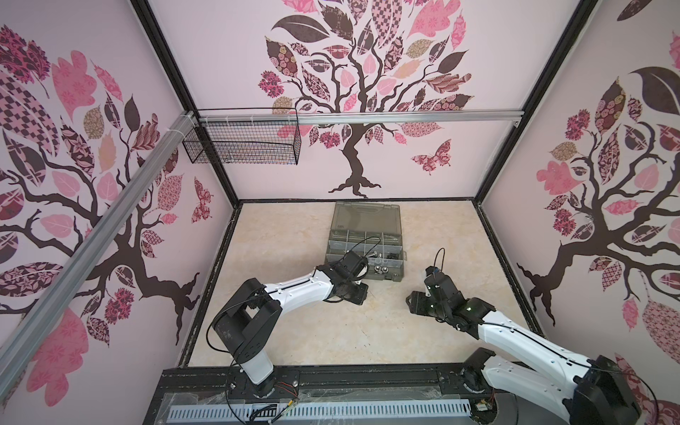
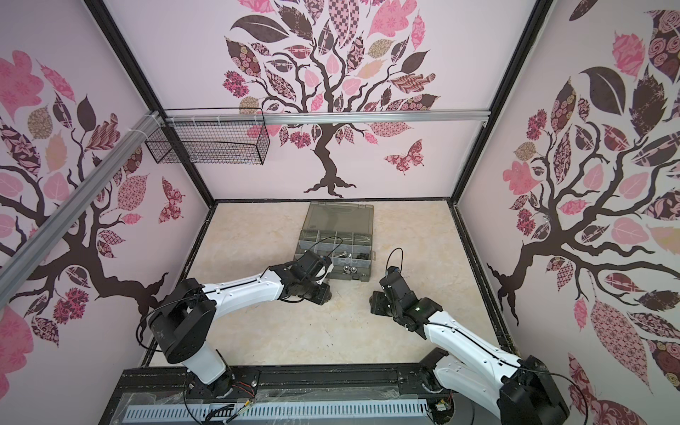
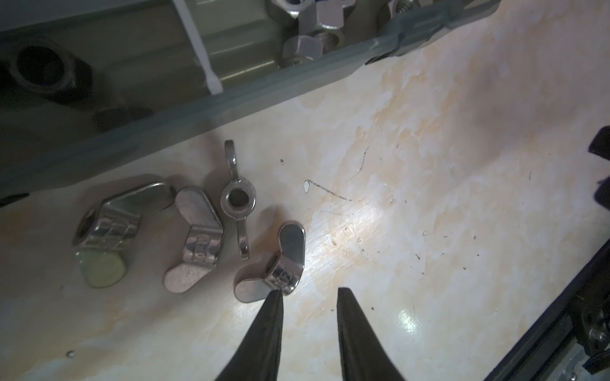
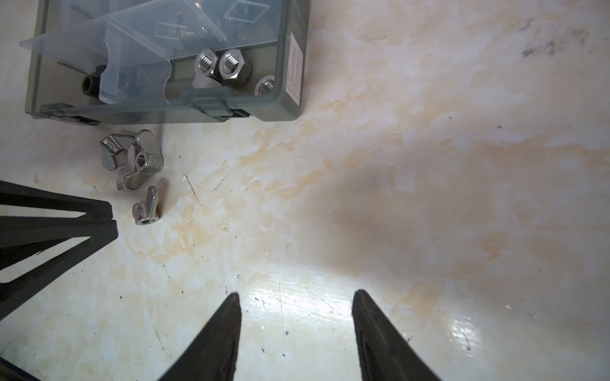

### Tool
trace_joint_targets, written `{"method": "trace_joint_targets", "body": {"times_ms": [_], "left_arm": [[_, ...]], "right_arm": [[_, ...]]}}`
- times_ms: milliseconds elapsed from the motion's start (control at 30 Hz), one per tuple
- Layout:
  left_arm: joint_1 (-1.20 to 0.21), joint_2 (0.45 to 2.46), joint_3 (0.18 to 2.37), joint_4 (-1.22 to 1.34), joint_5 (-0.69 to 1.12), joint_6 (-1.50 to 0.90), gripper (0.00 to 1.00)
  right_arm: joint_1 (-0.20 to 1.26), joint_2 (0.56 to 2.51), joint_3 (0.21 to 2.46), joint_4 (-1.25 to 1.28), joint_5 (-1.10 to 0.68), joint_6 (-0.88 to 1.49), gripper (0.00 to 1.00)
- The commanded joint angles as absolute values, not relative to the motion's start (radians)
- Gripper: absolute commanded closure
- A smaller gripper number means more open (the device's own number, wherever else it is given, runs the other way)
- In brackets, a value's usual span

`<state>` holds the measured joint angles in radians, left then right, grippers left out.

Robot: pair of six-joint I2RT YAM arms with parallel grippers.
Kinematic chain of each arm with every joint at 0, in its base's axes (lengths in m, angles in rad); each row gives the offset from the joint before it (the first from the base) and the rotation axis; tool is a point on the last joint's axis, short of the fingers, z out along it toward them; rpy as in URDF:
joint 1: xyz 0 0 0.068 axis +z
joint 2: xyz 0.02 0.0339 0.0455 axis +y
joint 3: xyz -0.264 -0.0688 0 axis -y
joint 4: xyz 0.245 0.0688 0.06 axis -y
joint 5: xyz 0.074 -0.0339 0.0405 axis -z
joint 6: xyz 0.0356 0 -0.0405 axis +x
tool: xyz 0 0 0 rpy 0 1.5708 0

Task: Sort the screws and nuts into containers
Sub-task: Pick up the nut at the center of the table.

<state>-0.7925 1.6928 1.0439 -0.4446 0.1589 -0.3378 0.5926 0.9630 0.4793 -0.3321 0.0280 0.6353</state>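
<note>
Several silver wing nuts lie on the table just outside the front wall of the grey organizer case. My left gripper is open low over the table with nothing between its fingers; one fingertip is close to the nearest wing nut. My right gripper hangs open and empty over bare table, to the right of the wing nuts. Silver hex nuts fill a front container, and a black nut sits in the one beside it. Small silver and dark screws show in the middle row.
The case's lid lies open towards the back wall. A black wire mesh basket hangs on the rail at the back left. The left gripper's fingers appear at the edge of the right wrist view, close to a lone wing nut.
</note>
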Motion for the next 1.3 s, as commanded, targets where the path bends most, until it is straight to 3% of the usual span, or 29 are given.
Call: {"method": "trace_joint_targets", "body": {"times_ms": [0, 1267], "left_arm": [[-0.795, 1.724, 1.103, -0.455, 0.154, -0.295, 0.68], [-0.795, 1.784, 1.042, -0.455, 0.114, -0.290, 0.69]], "right_arm": [[0.593, 0.947, 0.470, -0.355, 0.032, 0.654, 0.43], [0.594, 0.888, 0.416, -0.365, 0.023, 0.680, 0.42]]}}
